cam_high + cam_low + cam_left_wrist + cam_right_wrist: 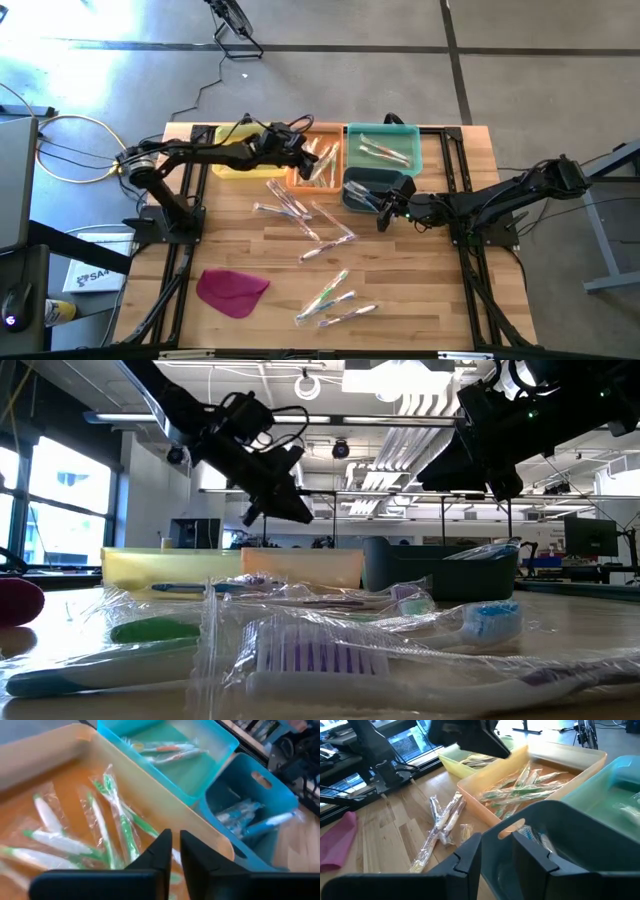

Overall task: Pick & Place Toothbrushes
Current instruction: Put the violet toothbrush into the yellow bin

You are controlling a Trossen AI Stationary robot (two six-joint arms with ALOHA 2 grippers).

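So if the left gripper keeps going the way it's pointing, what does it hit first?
Most likely the wrapped green toothbrushes lying in the orange bin. The left gripper hangs above that bin with nothing in between, though depth is hard to judge.

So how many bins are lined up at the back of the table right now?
4: the yellow bin farthest left, the orange bin beside it under the left gripper, the teal bin next right, and the dark blue bin in front of that. None appear hidden.
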